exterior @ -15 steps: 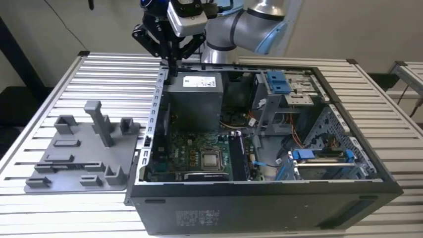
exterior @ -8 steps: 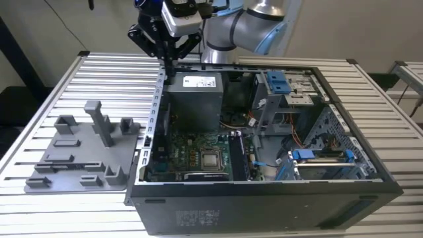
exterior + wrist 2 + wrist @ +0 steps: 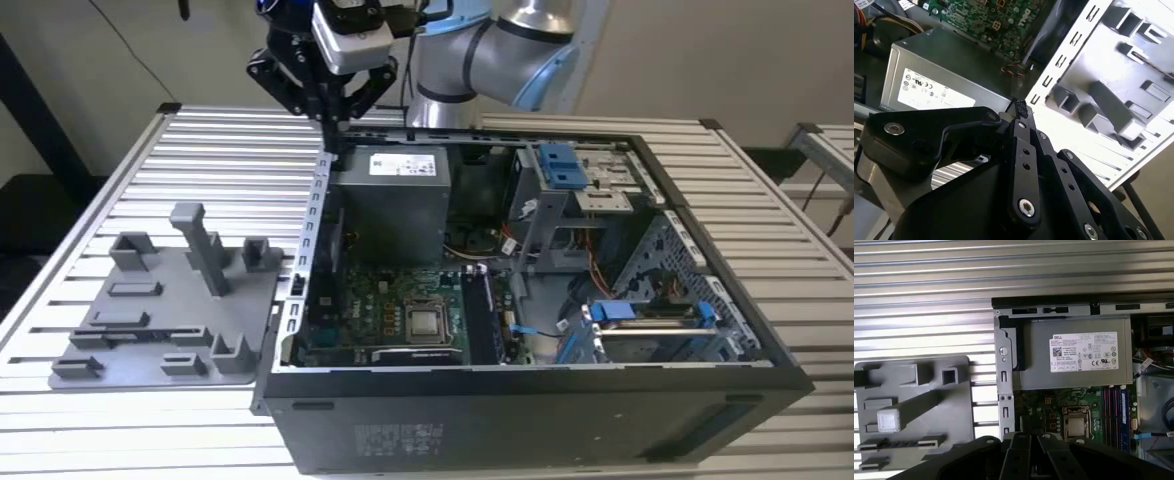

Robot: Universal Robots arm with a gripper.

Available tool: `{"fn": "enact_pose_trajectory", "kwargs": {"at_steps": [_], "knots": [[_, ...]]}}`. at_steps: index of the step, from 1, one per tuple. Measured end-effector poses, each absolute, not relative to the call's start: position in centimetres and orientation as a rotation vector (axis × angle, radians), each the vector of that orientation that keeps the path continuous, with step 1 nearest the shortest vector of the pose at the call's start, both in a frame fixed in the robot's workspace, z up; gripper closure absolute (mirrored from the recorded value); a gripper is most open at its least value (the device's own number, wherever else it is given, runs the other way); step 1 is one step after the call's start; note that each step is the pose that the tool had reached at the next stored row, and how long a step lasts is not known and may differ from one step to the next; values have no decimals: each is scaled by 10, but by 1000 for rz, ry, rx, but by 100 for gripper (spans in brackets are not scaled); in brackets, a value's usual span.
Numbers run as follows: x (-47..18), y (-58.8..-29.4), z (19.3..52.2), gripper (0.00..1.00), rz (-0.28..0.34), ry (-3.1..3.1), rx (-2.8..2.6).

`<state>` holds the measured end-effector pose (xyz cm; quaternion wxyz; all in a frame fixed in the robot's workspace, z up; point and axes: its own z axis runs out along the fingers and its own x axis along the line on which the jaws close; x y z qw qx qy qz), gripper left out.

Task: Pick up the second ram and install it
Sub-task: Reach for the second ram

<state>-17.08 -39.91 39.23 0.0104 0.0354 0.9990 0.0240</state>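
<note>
**End effector closed over the case's back corner; second ram still in the tray**

In the exterior view, the end effector (image 3: 331, 120) hangs in the upper part of the frame, toward the exterior view's left. It is over the back corner of the open computer case (image 3: 400, 420), just beside the power supply (image 3: 390, 200). Its fingers look pressed together, and I see no stick between them. The grey holder tray (image 3: 134, 375) lies on the table (image 3: 200, 150) in the lower part, at the exterior view's left. One of its long slots still holds a thin dark stick.

In the second wrist view, the fingers (image 3: 1024, 165) meet in one tip, with nothing pinched there that I can see. The power supply and the tray lie beyond them.

In the first wrist view, the memory slots (image 3: 1114, 410) lie beside the processor socket (image 3: 1075, 424), and a narrow bluish strip stands among them. It may be a seated stick, but from the strip itself I cannot tell which ram it is.

My judgement: the picking from the tray seems still to come. The installing is not complete.
</note>
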Motion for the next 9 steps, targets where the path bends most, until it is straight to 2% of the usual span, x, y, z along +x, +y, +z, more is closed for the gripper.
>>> {"fn": "enact_pose_trajectory", "kwargs": {"at_steps": [9], "knots": [[-182,-399,392,89,75,3118,110]]}}
